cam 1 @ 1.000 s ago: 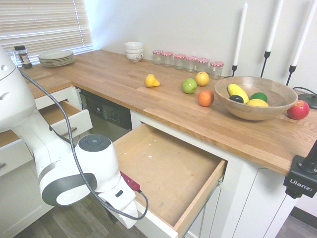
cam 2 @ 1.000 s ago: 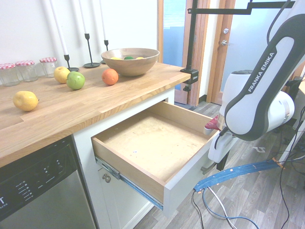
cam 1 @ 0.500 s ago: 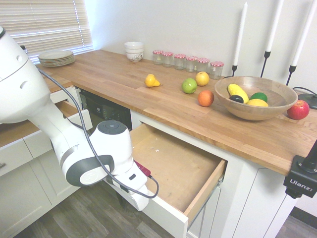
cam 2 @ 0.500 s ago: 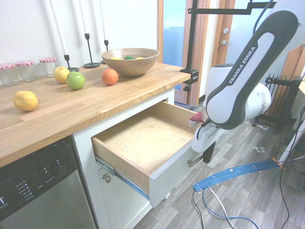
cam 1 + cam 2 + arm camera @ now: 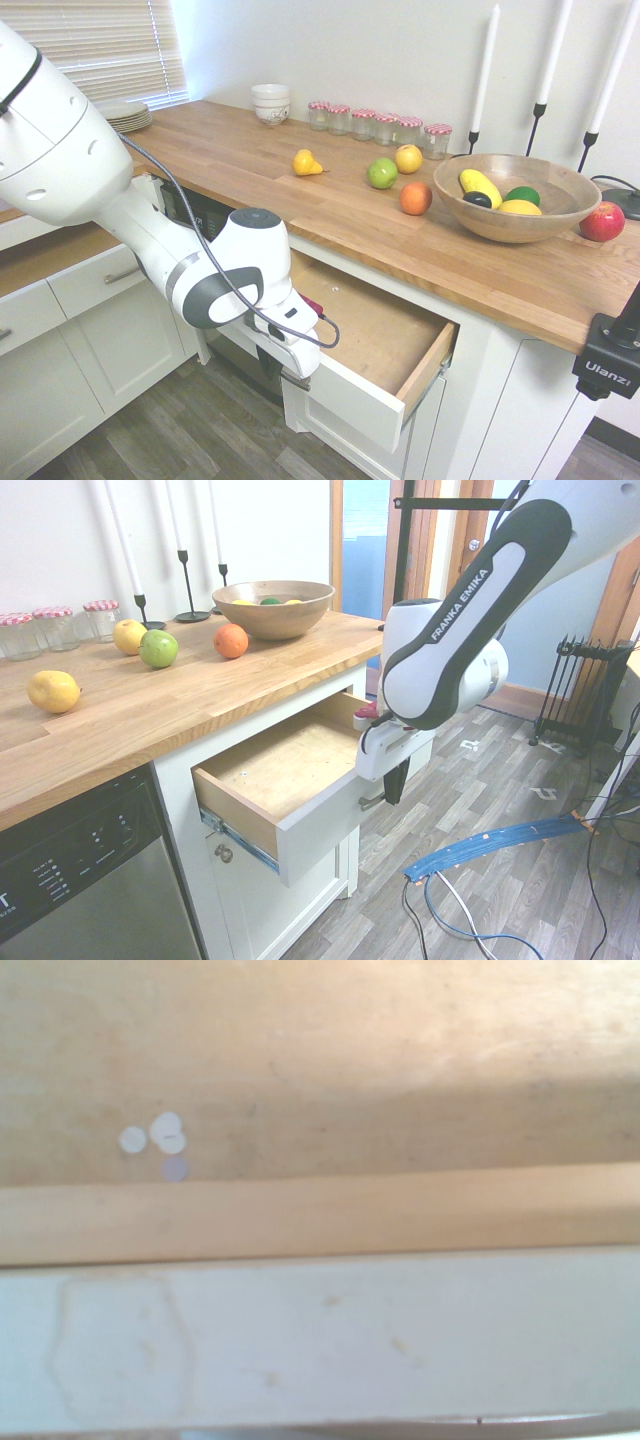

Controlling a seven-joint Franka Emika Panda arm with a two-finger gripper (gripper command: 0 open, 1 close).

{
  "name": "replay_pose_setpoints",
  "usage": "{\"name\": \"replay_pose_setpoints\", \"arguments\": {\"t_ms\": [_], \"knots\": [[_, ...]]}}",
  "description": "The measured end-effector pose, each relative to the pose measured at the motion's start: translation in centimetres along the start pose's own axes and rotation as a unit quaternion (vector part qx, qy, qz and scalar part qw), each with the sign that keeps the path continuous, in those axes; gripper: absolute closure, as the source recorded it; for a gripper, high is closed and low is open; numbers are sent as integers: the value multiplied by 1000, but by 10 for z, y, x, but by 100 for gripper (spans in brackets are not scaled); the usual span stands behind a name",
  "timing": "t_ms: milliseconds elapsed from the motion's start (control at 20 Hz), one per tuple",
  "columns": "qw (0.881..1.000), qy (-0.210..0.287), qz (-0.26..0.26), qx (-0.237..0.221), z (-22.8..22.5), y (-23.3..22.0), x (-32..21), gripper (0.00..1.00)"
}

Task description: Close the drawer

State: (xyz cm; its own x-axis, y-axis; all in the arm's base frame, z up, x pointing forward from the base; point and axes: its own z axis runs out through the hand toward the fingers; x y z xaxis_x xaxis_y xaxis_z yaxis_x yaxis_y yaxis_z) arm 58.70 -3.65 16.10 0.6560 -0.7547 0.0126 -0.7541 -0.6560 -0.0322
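Nearest you, your gripper (image 5: 396, 784) was pressed together, pointing down at the front of the drawer (image 5: 320, 825), by its handle (image 5: 372, 801); the drawer stood partly out below the counter (image 5: 370, 240), and beyond, on the counter, sat an orange (image 5: 415, 198), a bowl (image 5: 515, 200) and jars (image 5: 374, 126)

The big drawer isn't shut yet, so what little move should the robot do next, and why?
Probably keep the gripper low at the drawer's front and push gently toward the cabinet, because the drawer is partly out.
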Motion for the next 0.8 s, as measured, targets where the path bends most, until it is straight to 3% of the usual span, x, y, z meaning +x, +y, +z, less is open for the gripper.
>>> {"name": "replay_pose_setpoints", "arguments": {"t_ms": [450,800], "knots": [[1000,0,10,2,-15,-29,47,100],[1000,-2,13,-5,2,-50,66,100]]}}
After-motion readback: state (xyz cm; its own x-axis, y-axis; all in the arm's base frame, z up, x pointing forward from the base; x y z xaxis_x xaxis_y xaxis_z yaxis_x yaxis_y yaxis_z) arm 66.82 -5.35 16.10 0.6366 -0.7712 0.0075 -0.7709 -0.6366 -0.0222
